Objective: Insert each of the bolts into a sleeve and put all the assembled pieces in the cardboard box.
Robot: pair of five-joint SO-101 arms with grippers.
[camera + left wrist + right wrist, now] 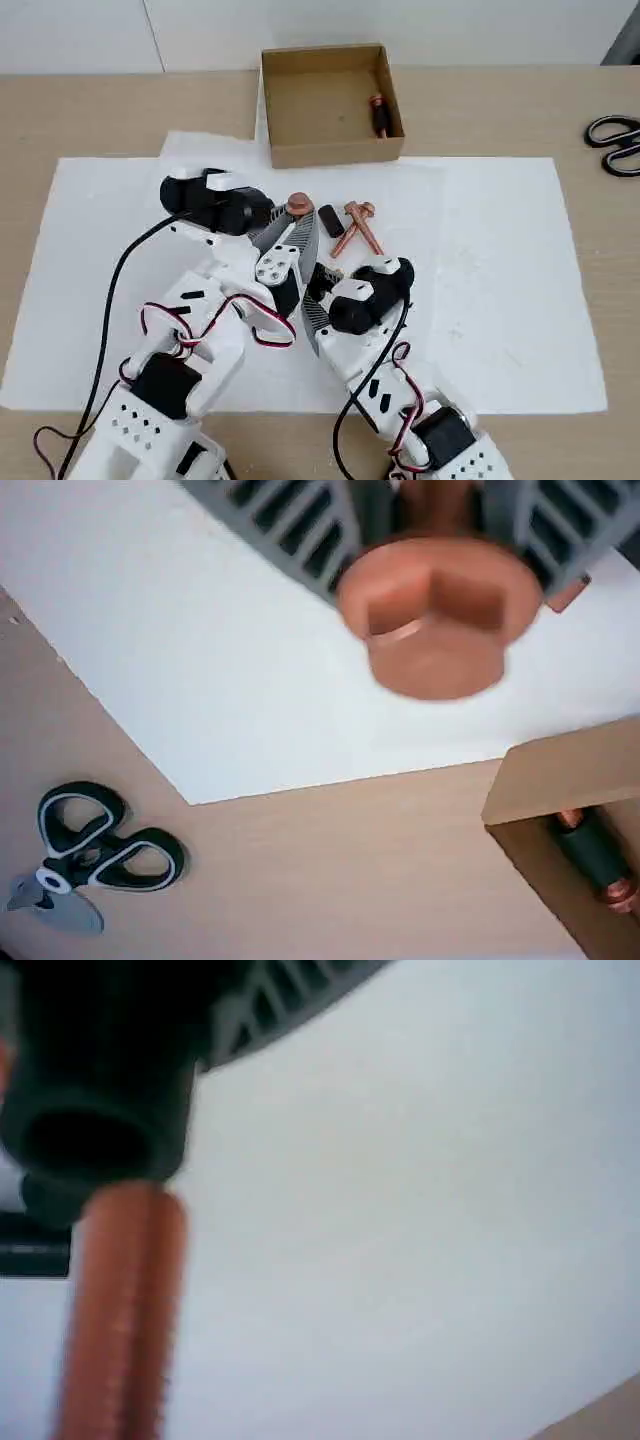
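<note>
My left gripper is shut on a copper bolt; its hexagonal head sticks out between the grey fingers. My right gripper is shut on a black sleeve, close beside the left one over the white paper. In the right wrist view the threaded bolt shaft lies against the sleeve's open end, outside the hole. A loose black sleeve and two crossed bolts lie just beyond the grippers. The cardboard box holds one assembled piece.
A white paper sheet covers the middle of the wooden table. Black-handled scissors lie at the far right edge. The box stands at the back centre, just past the paper's edge.
</note>
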